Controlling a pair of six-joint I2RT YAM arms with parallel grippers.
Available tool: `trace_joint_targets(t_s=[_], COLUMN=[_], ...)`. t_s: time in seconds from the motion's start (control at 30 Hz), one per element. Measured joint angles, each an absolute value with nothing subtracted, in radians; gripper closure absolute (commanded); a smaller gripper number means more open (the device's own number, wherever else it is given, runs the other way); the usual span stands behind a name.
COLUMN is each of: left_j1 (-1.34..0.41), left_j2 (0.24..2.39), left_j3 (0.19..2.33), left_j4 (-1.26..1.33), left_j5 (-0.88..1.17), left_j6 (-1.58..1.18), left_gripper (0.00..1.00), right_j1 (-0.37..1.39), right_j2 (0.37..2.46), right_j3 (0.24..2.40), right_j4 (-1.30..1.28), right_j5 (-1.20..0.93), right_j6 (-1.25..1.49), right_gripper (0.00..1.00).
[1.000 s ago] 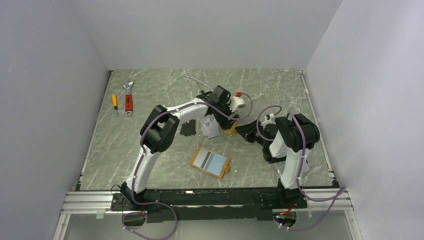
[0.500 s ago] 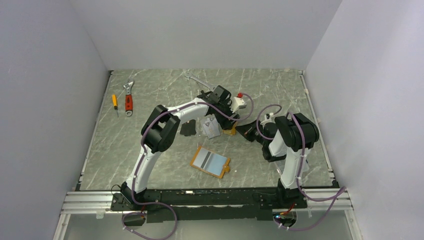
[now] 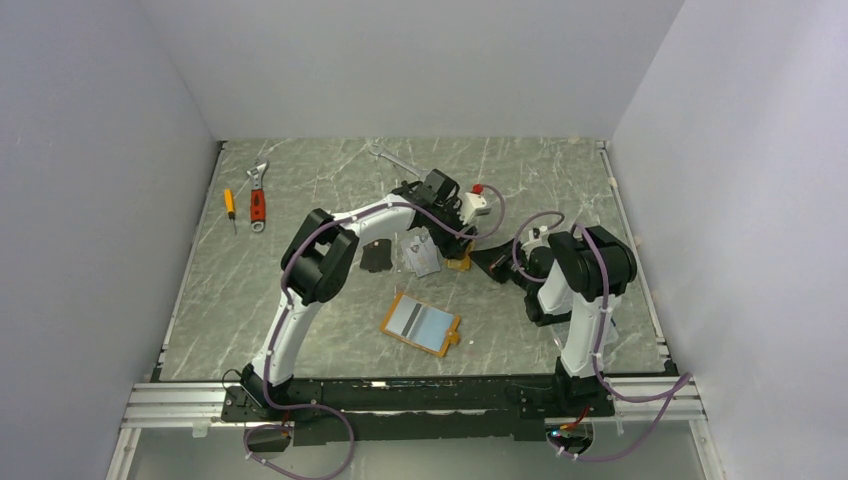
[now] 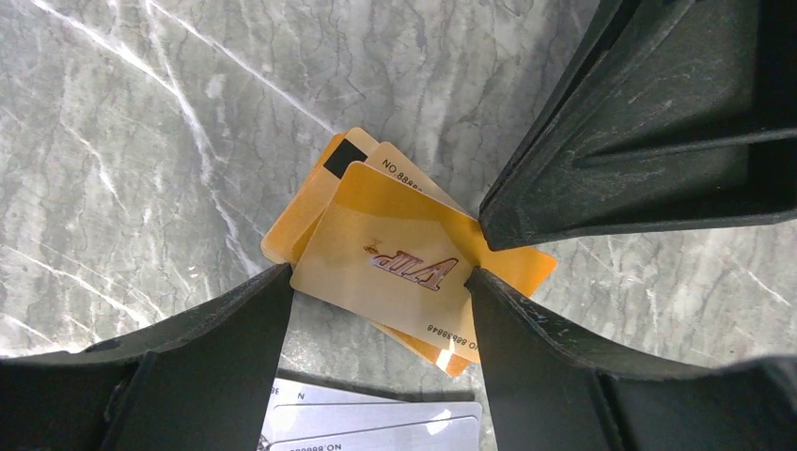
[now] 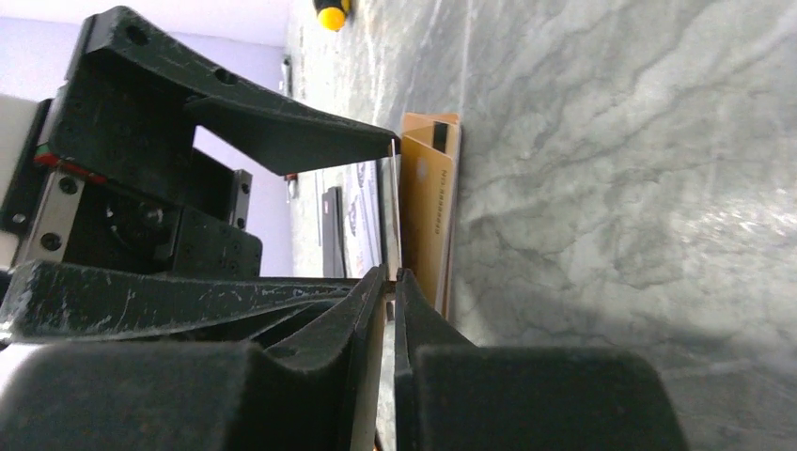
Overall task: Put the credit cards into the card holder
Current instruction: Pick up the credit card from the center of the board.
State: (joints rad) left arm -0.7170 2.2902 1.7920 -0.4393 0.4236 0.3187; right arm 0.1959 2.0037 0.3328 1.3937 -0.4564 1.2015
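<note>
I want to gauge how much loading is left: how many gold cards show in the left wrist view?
3, fanned in one pile: the VIP card on top, a numbered card beneath it, and a black-marked card lowest. Others may be hidden underneath.

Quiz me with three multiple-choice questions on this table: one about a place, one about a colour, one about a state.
1. Where is the red-handled wrench?
A) at the far right edge
B) at the far left, beside the small screwdriver
C) between the two arms

2. What colour is the card marked VIP?
A) blue
B) orange
C) green

3. How does the card holder lie?
A) open and flat
B) folded shut
C) standing on edge

Answers:
1 B, since the top view shows it next to the screwdriver on the left.
2 B, since the left wrist view shows its orange face.
3 A, since its inside faces up in the top view.
</note>
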Motion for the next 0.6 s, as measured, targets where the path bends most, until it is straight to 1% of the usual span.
trace_joint_targets(t_s=[0.1,0.2,0.6], left_j1=[-0.706,-0.695,-0.650], left_j2=[2.290,2.290,2.290], left_j3=[1.794,1.794,1.787], left_j4=[-0.442,-0.443,-0.453], left_j5=[0.449,0.472,0.542], left_j6=[0.304,0.289,0.233], left_gripper=[0.26,0.26,0.27], right_j1=[0.195,0.195,0.210], right_j2=[2.021,2.031,2.049], right_j3=[0.332,0.340,0.398], right_j4=[1.448,1.477,1.473], right_j5=[-0.474,-0.491,-0.535], right_j6=[1.225,1.246,1.248], right_gripper=[0.85,0.85,0.77])
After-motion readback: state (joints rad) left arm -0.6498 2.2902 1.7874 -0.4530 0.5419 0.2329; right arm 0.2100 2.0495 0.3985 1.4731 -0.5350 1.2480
